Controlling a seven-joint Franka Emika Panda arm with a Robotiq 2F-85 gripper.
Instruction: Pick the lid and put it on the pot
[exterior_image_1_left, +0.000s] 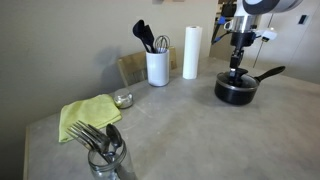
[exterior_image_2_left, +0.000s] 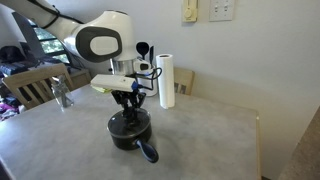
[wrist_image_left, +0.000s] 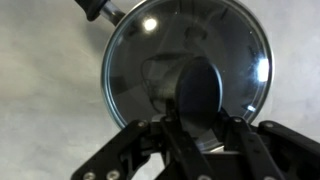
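Note:
The black pot stands on the grey table with its long handle pointing away; it also shows in an exterior view. The glass lid with its metal rim fills the wrist view, and the pot handle shows at the top edge. The lid lies level at the pot's rim. My gripper is straight above it, fingers closed round the dark centre knob. It shows in both exterior views.
A white utensil holder and a paper towel roll stand at the back. A yellow cloth, a small glass dish and a jar of forks lie towards the other end. A chair stands behind the table.

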